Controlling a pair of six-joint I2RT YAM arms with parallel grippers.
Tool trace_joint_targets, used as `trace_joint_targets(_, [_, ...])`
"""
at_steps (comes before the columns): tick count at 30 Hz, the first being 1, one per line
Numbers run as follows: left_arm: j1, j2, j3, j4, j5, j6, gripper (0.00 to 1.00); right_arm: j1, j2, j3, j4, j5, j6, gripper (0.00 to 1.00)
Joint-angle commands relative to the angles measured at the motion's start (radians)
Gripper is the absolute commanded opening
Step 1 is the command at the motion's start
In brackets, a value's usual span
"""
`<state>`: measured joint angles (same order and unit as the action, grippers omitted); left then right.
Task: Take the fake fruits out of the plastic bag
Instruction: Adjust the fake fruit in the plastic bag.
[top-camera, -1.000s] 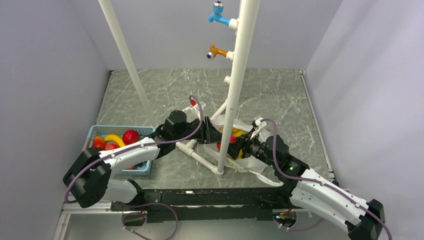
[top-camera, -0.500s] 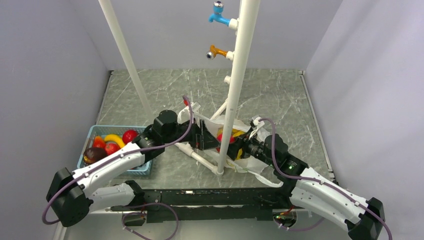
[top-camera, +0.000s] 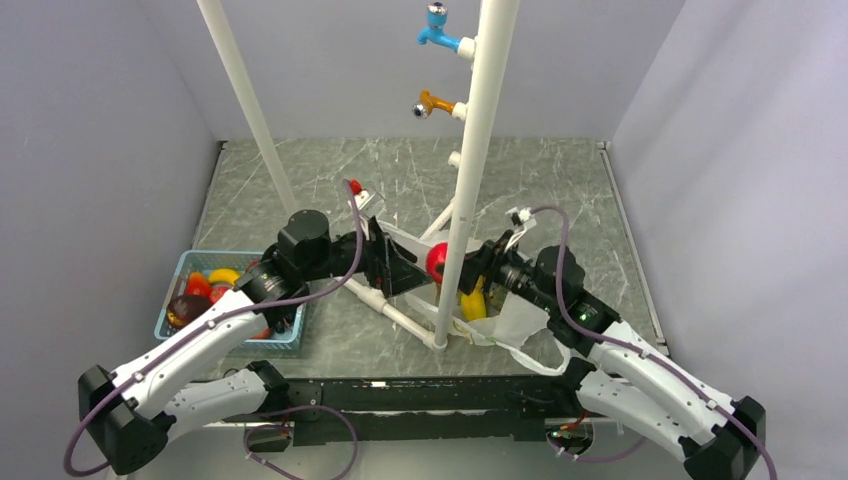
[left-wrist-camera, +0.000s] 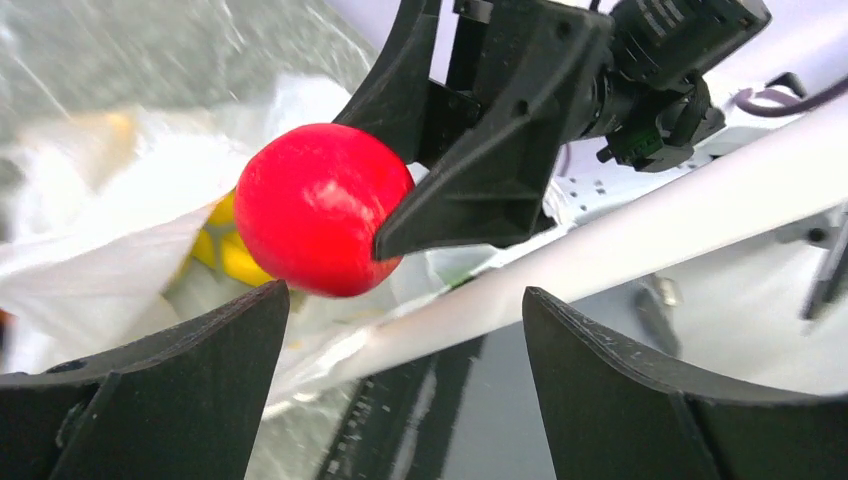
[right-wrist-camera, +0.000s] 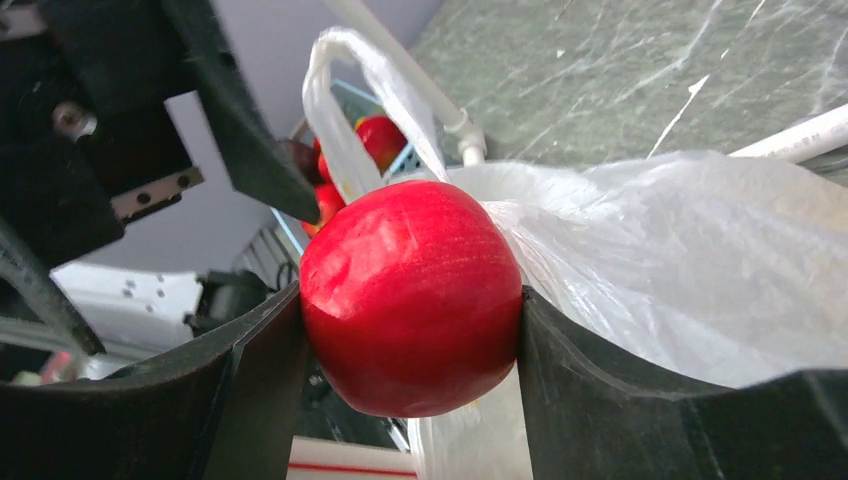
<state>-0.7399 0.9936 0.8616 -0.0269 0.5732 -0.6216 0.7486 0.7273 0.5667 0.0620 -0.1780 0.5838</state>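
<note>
My right gripper (right-wrist-camera: 410, 335) is shut on a glossy red apple (right-wrist-camera: 410, 295) and holds it above the mouth of the translucent white plastic bag (right-wrist-camera: 690, 260). In the top view the apple (top-camera: 437, 262) sits just left of the upright white pole, and the bag (top-camera: 510, 322) lies below it with a yellow banana (top-camera: 470, 302) inside. My left gripper (left-wrist-camera: 400, 385) is open and empty, just left of the apple (left-wrist-camera: 320, 210). It also shows in the top view (top-camera: 398, 270). One bag handle (right-wrist-camera: 340, 100) stands up in a loop.
A light-blue lattice basket (top-camera: 178, 275) at the left holds several fruits. A white pipe frame stands mid-table: an upright pole (top-camera: 468, 190), a leaning pole (top-camera: 250, 110) and floor pipes (top-camera: 395, 312). Blue (top-camera: 438, 32) and orange (top-camera: 432, 103) taps stick out of the upright pole.
My right gripper has lifted the red apple up out of the bag. My left arm has risen and moved a little to the left.
</note>
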Motion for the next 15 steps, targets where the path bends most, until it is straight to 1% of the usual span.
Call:
trace_joint_targets(1, [-0.005,-0.053,0.077,-0.053,-0.166,0.279,0.92,-0.162,0.064,0.082,0.114,-0.233,0.201,0.17])
trace_joint_targets(3, [-0.019,-0.071,0.052,-0.017,-0.234,0.359,0.93,-0.244,0.101,0.096,0.183,-0.359,0.293,0.16])
trace_joint_targets(5, [-0.040,-0.089,0.021,0.047,-0.295,0.435,0.95,-0.282,0.147,0.137,0.194,-0.449,0.339,0.17])
trace_joint_targets(8, [-0.081,-0.107,-0.002,0.106,-0.361,0.546,0.99,-0.288,0.211,0.209,0.169,-0.536,0.365,0.17])
trace_joint_targets(11, [-0.121,-0.117,-0.016,0.152,-0.398,0.684,0.99,-0.287,0.266,0.231,0.225,-0.620,0.449,0.17])
trace_joint_targets(15, [-0.146,-0.108,-0.004,0.171,-0.377,0.812,0.99,-0.284,0.285,0.235,0.320,-0.669,0.536,0.18])
